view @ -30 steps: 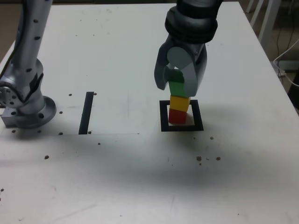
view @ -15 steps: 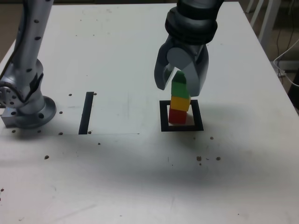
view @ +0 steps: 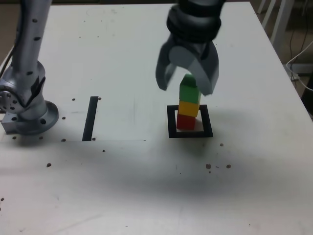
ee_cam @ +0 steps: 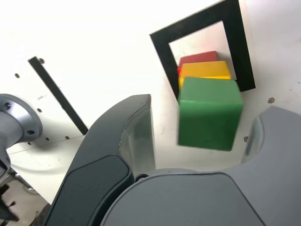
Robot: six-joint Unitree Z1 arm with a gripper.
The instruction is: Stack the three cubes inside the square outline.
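Observation:
Inside the square outline (view: 170, 122) (ee_cam: 161, 49) stands a stack of the three cubes. The red cube (view: 185, 122) (ee_cam: 198, 58) is at the bottom, the yellow cube (view: 188, 108) (ee_cam: 205, 70) sits on it, and the green cube (view: 189, 91) (ee_cam: 209, 114) is on top. My gripper (view: 186, 88) (ee_cam: 200, 129) is open, its fingers (view: 166, 71) either side of the green cube's upper part with a gap on both sides. The wrist view shows both fingers clear of the green faces.
A single straight black strip (view: 90, 118) (ee_cam: 56, 92) lies on the white table toward the exterior view's left. The arm's grey base (view: 27, 105) (ee_cam: 16, 120) stands at the left edge. Small dark specks dot the table (view: 146, 186).
The gripper went from shut on the green cube to open, letting it go on top of the stack. The gripper has also risen slightly and shifted a little to the exterior view's left.

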